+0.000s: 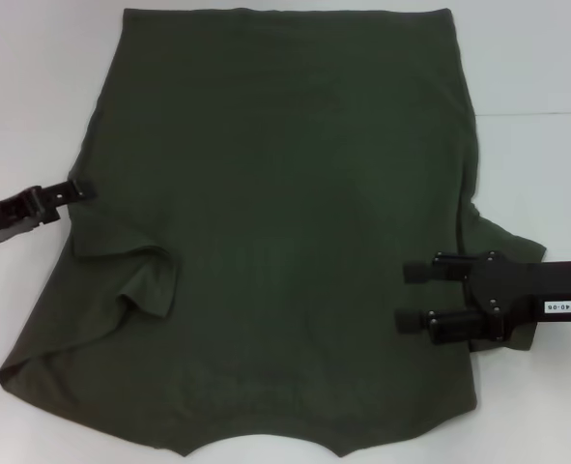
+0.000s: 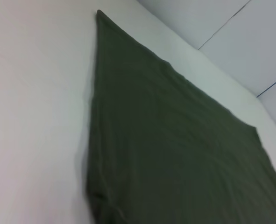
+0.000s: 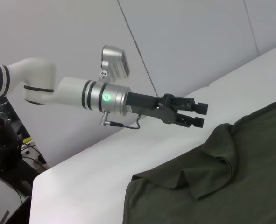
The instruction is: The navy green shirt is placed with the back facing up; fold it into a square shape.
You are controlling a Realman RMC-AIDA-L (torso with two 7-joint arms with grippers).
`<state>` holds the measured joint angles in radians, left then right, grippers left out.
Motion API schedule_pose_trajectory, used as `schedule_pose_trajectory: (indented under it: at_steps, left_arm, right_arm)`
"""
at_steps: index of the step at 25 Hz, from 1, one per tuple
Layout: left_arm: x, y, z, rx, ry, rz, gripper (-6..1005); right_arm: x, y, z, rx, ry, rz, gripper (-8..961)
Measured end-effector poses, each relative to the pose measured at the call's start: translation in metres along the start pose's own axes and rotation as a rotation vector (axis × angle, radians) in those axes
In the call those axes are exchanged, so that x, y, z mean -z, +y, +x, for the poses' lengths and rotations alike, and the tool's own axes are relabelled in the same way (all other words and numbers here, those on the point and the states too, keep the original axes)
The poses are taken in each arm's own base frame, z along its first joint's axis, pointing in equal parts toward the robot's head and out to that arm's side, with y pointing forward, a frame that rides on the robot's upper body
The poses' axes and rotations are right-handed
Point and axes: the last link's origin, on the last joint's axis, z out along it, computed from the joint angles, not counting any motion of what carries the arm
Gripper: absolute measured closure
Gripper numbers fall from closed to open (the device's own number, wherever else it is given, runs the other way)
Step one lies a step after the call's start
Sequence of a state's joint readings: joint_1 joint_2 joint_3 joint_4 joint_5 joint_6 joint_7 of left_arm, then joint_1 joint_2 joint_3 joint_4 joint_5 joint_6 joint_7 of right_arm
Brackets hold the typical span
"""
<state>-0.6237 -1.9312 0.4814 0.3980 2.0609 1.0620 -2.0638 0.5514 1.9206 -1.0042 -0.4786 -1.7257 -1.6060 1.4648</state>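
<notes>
The navy green shirt [image 1: 285, 232] lies spread back-up across most of the white table [image 1: 34, 77], its collar cut-out at the near edge and its hem at the far edge, with the sleeve on the robot's left [image 1: 130, 280] bunched and partly flipped onto the body and the sleeve on the right [image 1: 507, 242] largely covered by an arm. The left gripper [image 1: 77, 190] sits at the shirt's left edge just above that crumpled sleeve, its fingers spread a little apart as the right wrist view shows, with nothing between them; from the head view one cannot tell whether it touches the cloth. The right gripper [image 1: 411, 295] hovers over the right side of the shirt near the sleeve, its two fingers well separated and empty. The step in hand looks like bringing the sleeves and side edges inward, so each gripper would do well to pinch only the top layers at the sleeve seam, lift just enough to clear the fabric beneath, and carry the edge straight toward the centre line so the fold stays parallel to the side. The rumpled left sleeve likely needs flattening first, or it will leave a lump in the square. The table is smooth, plain and matte white, with pale panelled walls [image 3: 198, 42] behind it.
</notes>
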Motion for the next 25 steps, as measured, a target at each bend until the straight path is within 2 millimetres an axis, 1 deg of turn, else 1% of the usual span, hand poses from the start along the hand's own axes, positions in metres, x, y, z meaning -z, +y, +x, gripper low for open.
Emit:
schedule_pose_trajectory:
  at_steps: [4,14,25]
  left_arm:
    - [-0.008,-0.003,-0.004,-0.047,0.012,0.041,127]
    - [-0.021,-0.003,-0.012,-0.060,0.010,0.083,126]
    - [-0.028,-0.001,-0.018,-0.091,-0.008,0.104,127]
  right_arm:
    - [0.001,0.000,0.001,-0.004,-0.001,0.002,125]
    - [0.003,0.001,0.003,-0.009,-0.005,0.006,130]
    - [0.003,0.000,0.003,-0.009,-0.005,0.008,134]
